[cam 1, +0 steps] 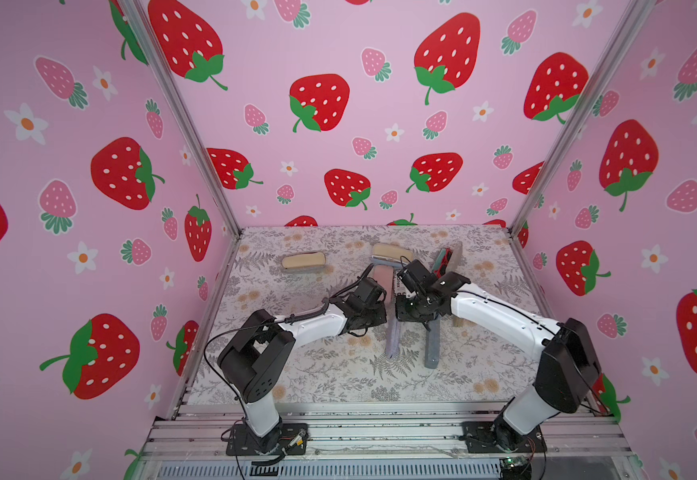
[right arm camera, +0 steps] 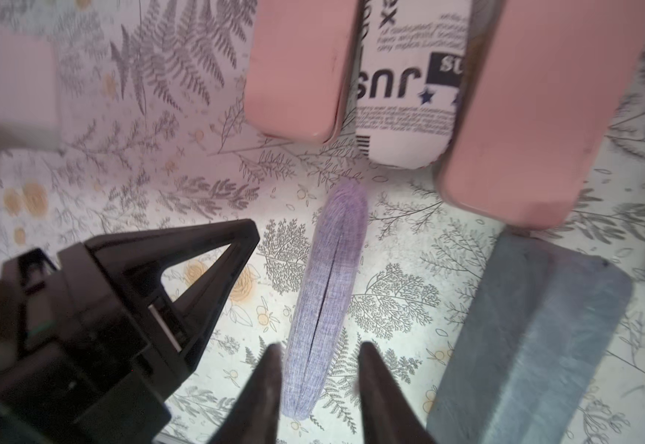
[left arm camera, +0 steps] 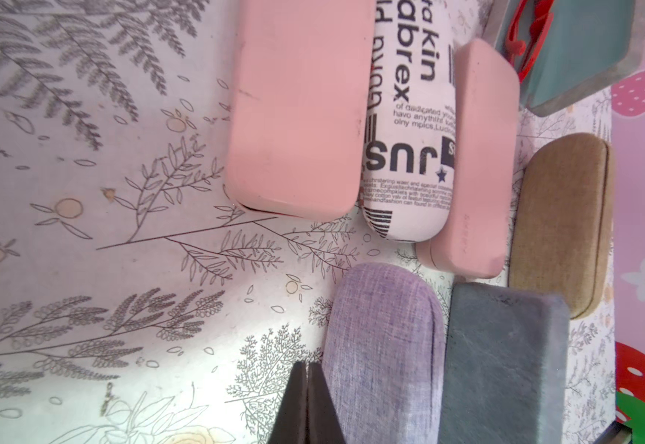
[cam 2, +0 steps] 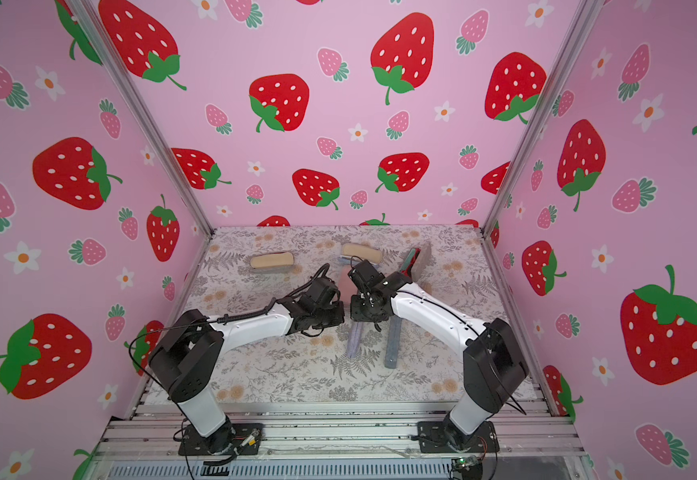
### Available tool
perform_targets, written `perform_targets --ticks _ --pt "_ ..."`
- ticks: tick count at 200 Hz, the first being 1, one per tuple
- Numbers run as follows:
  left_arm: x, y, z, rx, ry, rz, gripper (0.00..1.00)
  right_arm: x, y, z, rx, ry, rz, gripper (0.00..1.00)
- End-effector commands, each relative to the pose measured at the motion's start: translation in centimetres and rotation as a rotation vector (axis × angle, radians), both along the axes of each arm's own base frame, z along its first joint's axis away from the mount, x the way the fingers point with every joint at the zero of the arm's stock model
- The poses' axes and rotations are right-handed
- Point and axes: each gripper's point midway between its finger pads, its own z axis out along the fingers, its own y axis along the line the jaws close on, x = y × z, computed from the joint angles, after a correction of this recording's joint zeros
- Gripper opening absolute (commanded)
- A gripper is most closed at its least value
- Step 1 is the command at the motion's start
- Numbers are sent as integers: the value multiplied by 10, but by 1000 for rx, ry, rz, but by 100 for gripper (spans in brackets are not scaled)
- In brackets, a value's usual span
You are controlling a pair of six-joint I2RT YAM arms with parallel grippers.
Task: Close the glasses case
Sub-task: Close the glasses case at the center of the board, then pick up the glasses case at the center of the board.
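- The purple glasses case point(cam 1: 392, 337) point(cam 2: 355, 340) sits a little below the middle of the frame in both top views. It stands on one long edge on the worktop point(right arm camera: 167, 180), with the grey case point(cam 1: 431, 347) just beside it.
- In the right wrist view its seam shows as a thin dark line along the upturned edge point(right arm camera: 326, 292), so the lid looks sideways, or very nearly.
- Right jaws: parted and straddling the near end of the purple case from above, one tip to each side. A sliver of worktop shows on at least one side, so nothing is gripped.
- Left jaws: pressed together and empty, just beside the same case.
- Likely handling: a light, stiff clamshell under woven cloth. The weave should give good purchase and the shell should resist crushing.
- Balanced on its edge it will tip easily, so any squeeze must be even from both sides.
- Best hold: across the two broad faces near mid-length, close to the seam and away from the hinge.
- A second case, the open teal-lined case point(left arm camera: 582, 50), holds red glasses point(left arm camera: 525, 42) and lies well apart, towards the upper right of the worktop in the top views.
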Motion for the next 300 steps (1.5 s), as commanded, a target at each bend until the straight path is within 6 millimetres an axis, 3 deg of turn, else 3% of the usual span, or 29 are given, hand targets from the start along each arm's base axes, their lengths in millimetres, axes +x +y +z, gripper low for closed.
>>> perform_targets --ticks 1,17,41,62,98,156,203,250,300 --pt "2 11 6 7 4 19 3 18 -31 29 -74 -56 -62 56" --pt "7 16 12 4 2 24 5 37 -46 40 -83 -66 -107 67" --pt "15 24 23 -2 -4 30 20 73 -74 50 -97 -61 -183 78" --pt "22 29 32 -2 -10 29 31 107 -99 51 -104 -43 -249 81" --pt "31 29 41 -2 -21 1 47 157 -136 32 -136 5 -325 84" --pt "35 16 43 -18 -19 -101 63 218 -161 -1 -115 5 -375 86" --pt "37 9 30 -10 14 -126 64 232 -170 -37 -116 67 -381 84" --pt "40 -1 25 -5 30 -157 63 231 -176 -52 -106 100 -391 75" --pt "37 -8 25 -5 34 -175 63 225 -181 -61 -101 130 -404 44"
